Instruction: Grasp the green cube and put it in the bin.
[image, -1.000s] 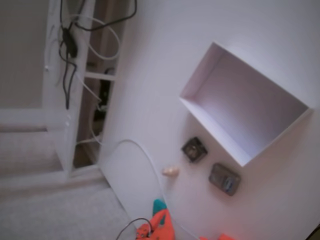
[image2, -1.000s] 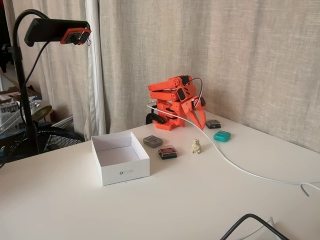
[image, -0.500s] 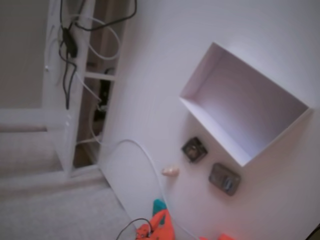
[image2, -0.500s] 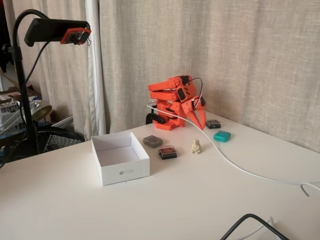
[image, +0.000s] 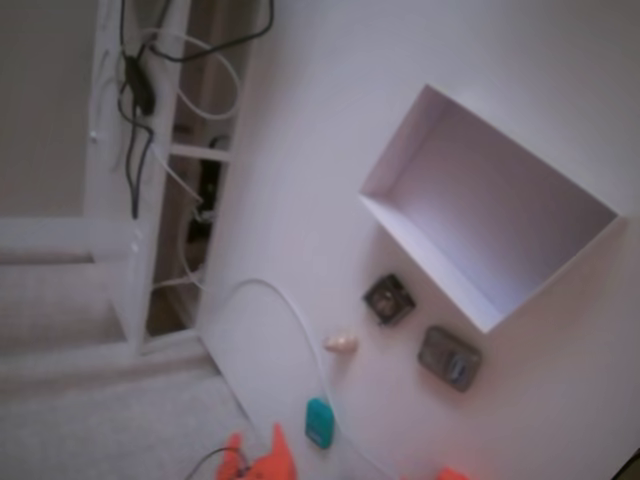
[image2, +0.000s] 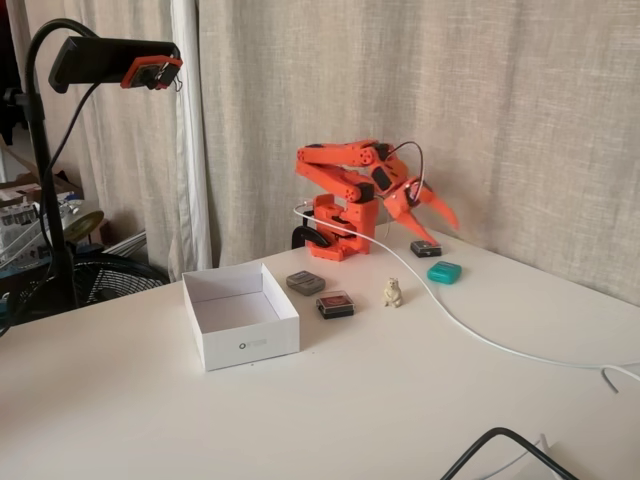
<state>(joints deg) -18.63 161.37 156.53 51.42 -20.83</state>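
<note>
The green cube (image: 319, 423) (image2: 444, 271) lies flat on the white table, to the right of the arm's base in the side fixed view. My orange gripper (image2: 430, 226) hangs in the air above and behind it, fingers spread open and holding nothing. In the top fixed view, only the two fingertips of the gripper (image: 255, 436) show at the bottom edge, left of the cube. The bin (image: 405, 135) (image2: 244, 345) is a shallow white box standing well away from the cube, with nothing inside.
Two dark square items (image: 388, 298) (image: 449, 357) and a small beige figurine (image: 341, 343) (image2: 393, 292) lie between cube and bin. A third dark square (image2: 426, 248) sits under the gripper. A white cable (image2: 480, 335) crosses the table beside the cube. A camera stand (image2: 115, 62) rises at the left.
The arm has unfolded, lifting and swinging the gripper outward, with the fingers spread wider. In the top view it slid left, uncovering the green cube. The cube has not moved.
</note>
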